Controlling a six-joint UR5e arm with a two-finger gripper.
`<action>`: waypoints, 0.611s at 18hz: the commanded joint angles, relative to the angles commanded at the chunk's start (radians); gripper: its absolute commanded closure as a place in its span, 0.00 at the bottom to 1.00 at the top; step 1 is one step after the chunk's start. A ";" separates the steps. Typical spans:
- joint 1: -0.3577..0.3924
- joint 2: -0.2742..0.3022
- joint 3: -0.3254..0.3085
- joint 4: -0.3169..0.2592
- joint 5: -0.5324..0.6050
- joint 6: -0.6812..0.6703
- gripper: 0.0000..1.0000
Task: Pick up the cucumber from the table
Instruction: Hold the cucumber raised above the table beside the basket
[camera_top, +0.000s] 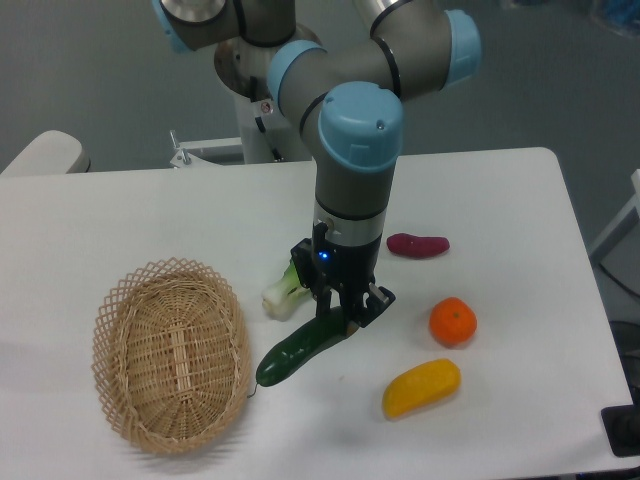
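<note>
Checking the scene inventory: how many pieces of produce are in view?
5: cucumber held in the gripper, bok choy partly behind the arm, purple sweet potato, orange, yellow fruit. None visible in the basket.

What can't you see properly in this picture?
- Bok choy: its leafy top is hidden behind the arm; only the white stalk end shows.
- Cucumber: its upper end is covered by the tool, so how the fingers sit on it is unclear.
- Cucumber's stem tail: too thin and blurred to make out by the basket.
- Arm: its upper part is cut off by the top edge.
</note>
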 joint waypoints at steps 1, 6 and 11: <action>0.000 0.000 -0.003 0.000 0.000 0.000 0.81; 0.003 0.000 0.000 0.000 0.000 0.002 0.81; 0.005 0.000 0.005 0.000 -0.002 0.002 0.80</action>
